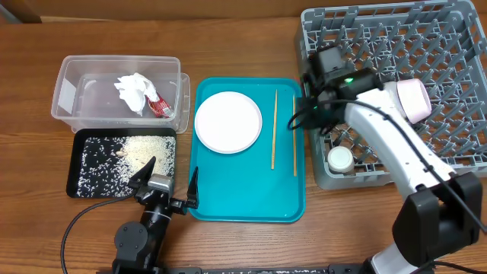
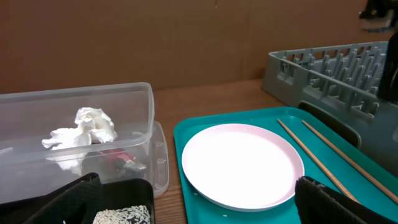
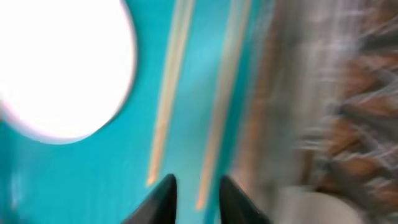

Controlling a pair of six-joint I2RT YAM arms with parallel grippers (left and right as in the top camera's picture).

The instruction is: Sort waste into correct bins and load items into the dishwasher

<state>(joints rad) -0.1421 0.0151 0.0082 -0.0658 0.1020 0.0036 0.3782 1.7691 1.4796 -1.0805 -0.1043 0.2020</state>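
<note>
The serving tray (image 1: 247, 194) lies mid-bench. On its rear left part sits the plate (image 1: 227, 122). On its right part the two chopsticks (image 1: 275, 129) lie side by side, running front to back.

Left of the serving tray at the rear stands the tub (image 1: 68, 99). In it the napkin (image 1: 135, 91) lies with the foil packet (image 1: 157, 107) just beside it. Before the tub is the shallow tray (image 1: 76, 164), holding the grains (image 1: 144, 152).

Right of the serving tray stands the dish rack (image 1: 456, 46), with the bowl (image 1: 415, 99) in it. A small round container (image 1: 340, 159) is in the rack's front corner nearest the serving tray.

The left claw (image 1: 173, 173) is at the serving tray's front left corner. The right claw (image 3: 196, 186) hangs over the chopsticks.
</note>
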